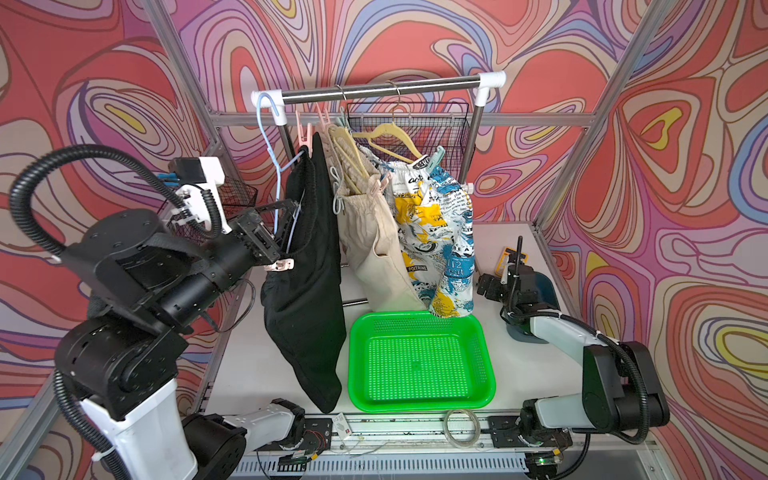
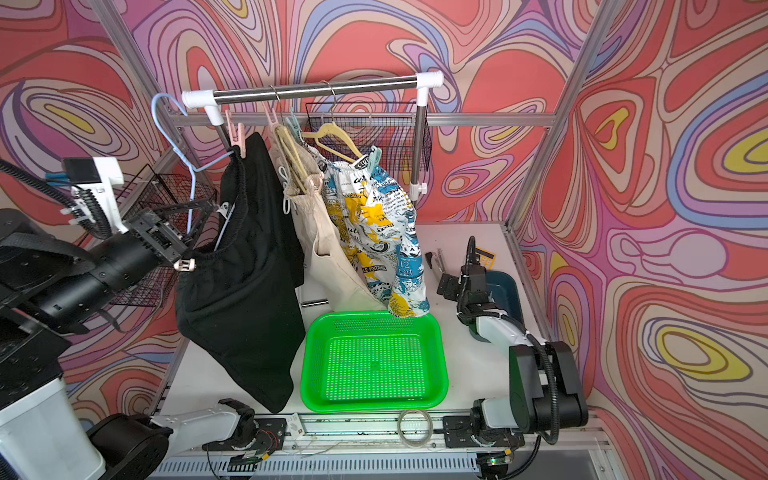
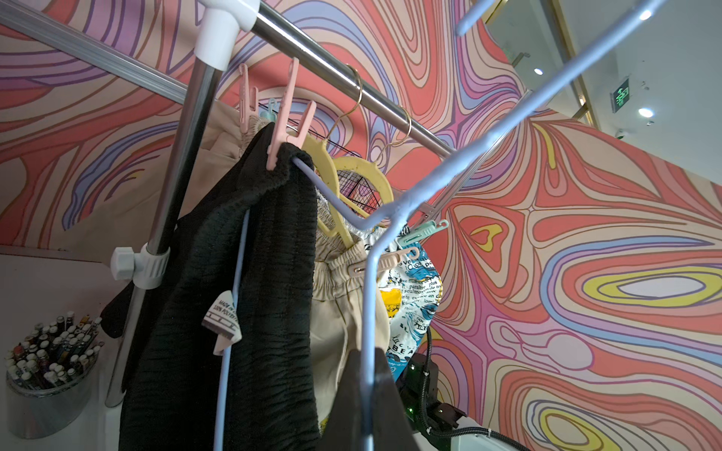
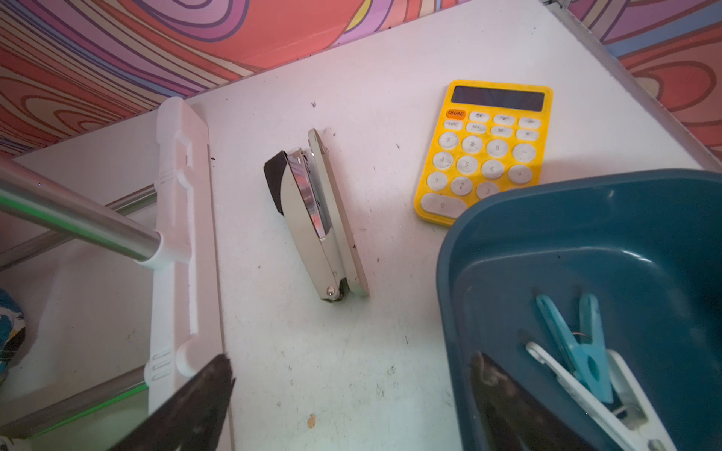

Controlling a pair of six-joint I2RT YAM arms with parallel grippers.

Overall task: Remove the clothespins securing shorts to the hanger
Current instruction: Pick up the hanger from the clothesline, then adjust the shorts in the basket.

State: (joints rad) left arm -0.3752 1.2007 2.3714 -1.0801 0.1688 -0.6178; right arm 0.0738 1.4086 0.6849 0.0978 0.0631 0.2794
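Our left gripper (image 1: pixel 296 205) is left of centre in both top views. It is pinched shut on the wire of the blue hanger (image 3: pixel 488 134), and its tips are close to the waistband of the black shorts (image 1: pixel 307 291). Just below the gripper's body a pale pink clothespin (image 1: pixel 279 264) sits at the waistband's edge; we cannot tell whether it grips the cloth. Above the gripper and slightly right, a second pink clothespin (image 1: pixel 302 133) clamps the top corner of the black shorts to the hanger.

Further right hang the beige shorts (image 1: pixel 374 241), with a third pink clothespin (image 1: pixel 384 180) at their waistband. Beyond them are the printed shorts (image 1: pixel 436 232), with a mint-green clothespin (image 1: pixel 436 160) at the top.

Our right gripper (image 4: pixel 351 369) is low at the right of the surface (image 4: pixel 297 343), well apart from the hanging clothes. It stands wide open and holds nothing. One of its fingers is over the blue bin (image 4: pixel 508 195), where a teal clothespin (image 4: pixel 582 343) and a white clothespin (image 4: pixel 566 375) lie.
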